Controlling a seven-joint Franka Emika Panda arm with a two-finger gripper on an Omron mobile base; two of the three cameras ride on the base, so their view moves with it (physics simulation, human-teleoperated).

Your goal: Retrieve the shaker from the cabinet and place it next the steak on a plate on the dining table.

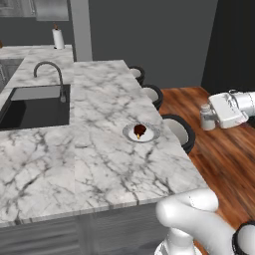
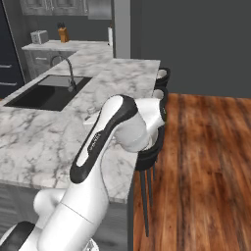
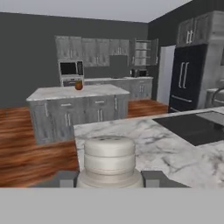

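The shaker (image 1: pixel 207 117) is clamped in the gripper (image 1: pixel 213 115) at the right edge of the left base view, held upright over the wooden floor (image 1: pixel 219 149), off the table's right side. In the hand view the shaker (image 3: pixel 109 161) sits bottom centre, cap up, with a dark finger tip (image 3: pixel 67 178) pressed against either side; jaws are closed on it.

The plate (image 1: pixel 130 134) with the steak (image 1: pixel 140 130) is seen right of centre in that base view, on the dining table (image 1: pixel 60 149), near its right edge. Shaker and plate are well apart, with a stool (image 1: pixel 180 130) between.

Upright carry is probably kept so it can be set straight down. Retrieval looks done; the placing isn't yet. Bare marble beside the plate appears free for the drop.
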